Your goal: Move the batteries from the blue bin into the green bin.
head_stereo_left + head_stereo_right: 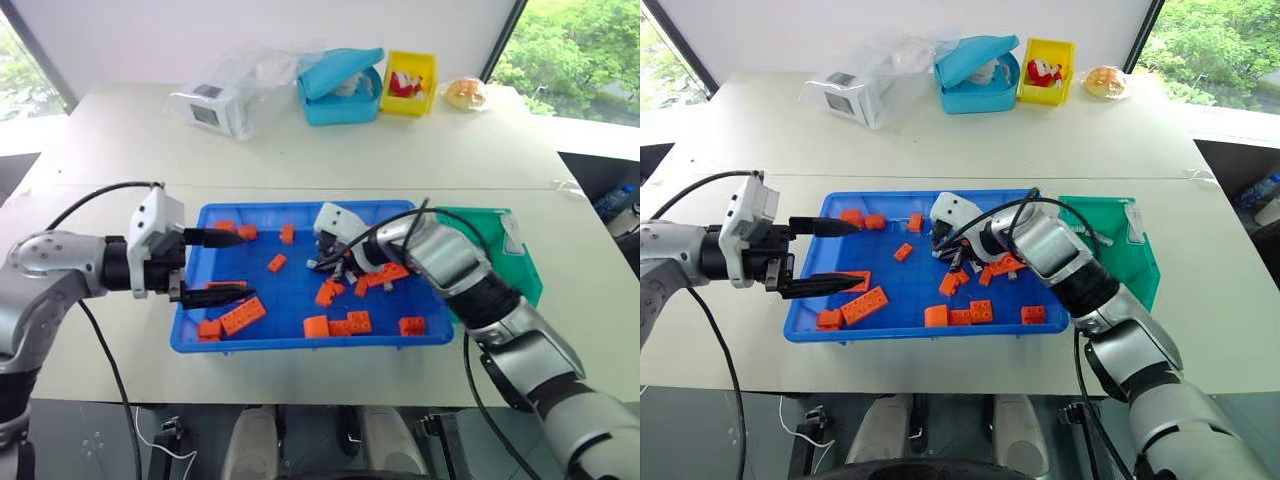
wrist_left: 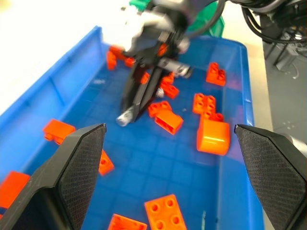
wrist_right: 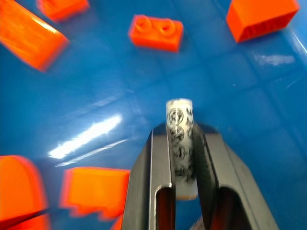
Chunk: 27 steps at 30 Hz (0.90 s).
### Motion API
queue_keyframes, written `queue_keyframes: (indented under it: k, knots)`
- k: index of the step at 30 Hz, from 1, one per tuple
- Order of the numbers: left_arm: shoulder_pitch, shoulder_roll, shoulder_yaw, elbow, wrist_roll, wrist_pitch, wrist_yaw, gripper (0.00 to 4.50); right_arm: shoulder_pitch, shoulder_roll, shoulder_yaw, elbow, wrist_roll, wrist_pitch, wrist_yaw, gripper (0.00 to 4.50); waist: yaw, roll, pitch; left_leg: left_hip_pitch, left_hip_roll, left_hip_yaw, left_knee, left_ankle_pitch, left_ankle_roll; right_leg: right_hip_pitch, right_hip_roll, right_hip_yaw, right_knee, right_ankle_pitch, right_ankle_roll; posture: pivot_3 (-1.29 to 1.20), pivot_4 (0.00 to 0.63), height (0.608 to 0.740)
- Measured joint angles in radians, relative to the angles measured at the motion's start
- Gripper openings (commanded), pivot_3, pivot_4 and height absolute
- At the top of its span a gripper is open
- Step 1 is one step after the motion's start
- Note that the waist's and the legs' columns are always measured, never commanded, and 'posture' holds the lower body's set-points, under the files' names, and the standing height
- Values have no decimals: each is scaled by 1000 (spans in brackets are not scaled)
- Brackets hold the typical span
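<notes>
Right end effector (image 3: 183,158) clamped on a battery (image 3: 180,139), over blue bin (image 1: 200,335) floor among orange bricks (image 1: 243,315); grip clear from right wrist. Left end effector (image 1: 222,266) apart, above bin's left end. Green bin (image 1: 520,262) just beside bin's right side.

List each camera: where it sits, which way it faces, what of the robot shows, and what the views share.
Left and right eye views: on the head, looking forward and down at the blue bin and green bin; both arms show.
Left wrist view: on the left arm, looking between the open left gripper fingers across the bin at the right gripper.
Right wrist view: on the right arm, looking down at the bin floor, fingers clamping a battery.
Shared: orange bricks, and the battery in both wrist views.
</notes>
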Motion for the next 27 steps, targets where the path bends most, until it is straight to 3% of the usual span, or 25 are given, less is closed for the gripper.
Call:
queue_keyframes:
  k: [6, 9, 13, 15, 17, 20, 27]
  knots:
    - [-35, -40, -54, 20, 15, -3, -13, 4500, -29, -182, -322, -84, 108, 223, -49, 40, 8, 0, 0, 0, 0, 0, 0, 0, 0, 1, 0, 0, -1, 0, 0, 0, 150, 736]
    - [-56, -58, -72, 41, 27, -7, -21, 4500, 31, -310, -454, -89, 116, 275, -83, 40, 7, -1, 0, 0, 0, 0, 0, 0, 0, 1, 0, 0, -2, 0, 0, 0, 150, 736]
    - [-88, -72, -104, 67, 43, -22, -39, 4500, 153, -400, -553, -105, 133, 309, -112, 40, -6, 0, 0, 0, 0, 0, 0, 0, 0, 0, 0, 1, -1, 0, 0, 0, 150, 736]
    - [-110, -79, -115, 79, 50, -28, -52, 4500, 240, -436, -588, -136, 144, 311, -119, 1082, -4, -1, 0, 1, 0, 0, 0, 0, 0, 1, 1, 1, -1, 0, 0, 0, 150, 736]
    - [-125, -82, -129, 93, 60, -36, -58, 4500, 304, -444, -602, -157, 156, 309, -126, 1790, -7, -1, 0, 2, 0, 0, 0, 0, 0, 1, 1, 2, -1, 0, 0, 0, 150, 736]
    - [-142, -93, -136, 104, 70, -41, -70, 4500, 316, -443, -589, -169, 165, 286, -141, 3269, -10, 0, 0, 2, 0, 0, 0, 0, 0, 1, 1, 3, 0, 0, 1, 0, 150, 736]
    - [-155, -100, -136, 108, 79, -40, -73, 4500, 90, -374, -447, -174, 197, 190, -146, 3269, -5, -1, 0, 2, 0, -1, 0, 0, 0, 1, 2, 3, 0, 0, 1, 0, 150, 736]
